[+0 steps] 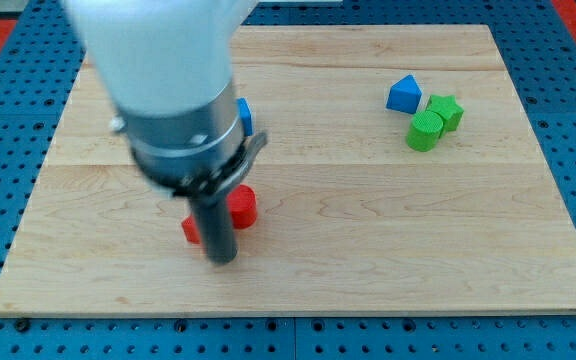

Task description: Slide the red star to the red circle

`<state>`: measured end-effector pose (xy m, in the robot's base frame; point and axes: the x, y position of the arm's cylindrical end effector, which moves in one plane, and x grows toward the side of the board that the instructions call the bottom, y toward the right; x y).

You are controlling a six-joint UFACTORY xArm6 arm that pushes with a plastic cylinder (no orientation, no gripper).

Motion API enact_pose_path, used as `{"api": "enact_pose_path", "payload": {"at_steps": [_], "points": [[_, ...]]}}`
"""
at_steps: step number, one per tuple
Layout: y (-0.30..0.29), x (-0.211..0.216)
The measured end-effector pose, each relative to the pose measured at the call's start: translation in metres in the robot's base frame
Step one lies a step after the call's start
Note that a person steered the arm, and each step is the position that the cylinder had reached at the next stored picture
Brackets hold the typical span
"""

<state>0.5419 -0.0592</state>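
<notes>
A red circle block (244, 206) lies on the wooden board at the view's lower left, partly hidden by my rod. A second red block (190, 231), its shape mostly hidden by the rod, peeks out just left of the rod; it looks like the red star. My tip (223, 260) sits between and just below the two red blocks, touching or nearly touching both. The two red blocks lie close together, about one rod's width apart.
A blue block (245, 116) is half hidden behind the arm's body. At the view's upper right stand a blue triangular block (403, 95), a green star (447, 111) and a green cylinder (425, 131), close together. The board's (368, 250) bottom edge lies just below my tip.
</notes>
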Motion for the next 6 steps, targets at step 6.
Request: {"api": "enact_pose_path", "payload": {"at_steps": [6], "points": [[-0.041, -0.046]]}}
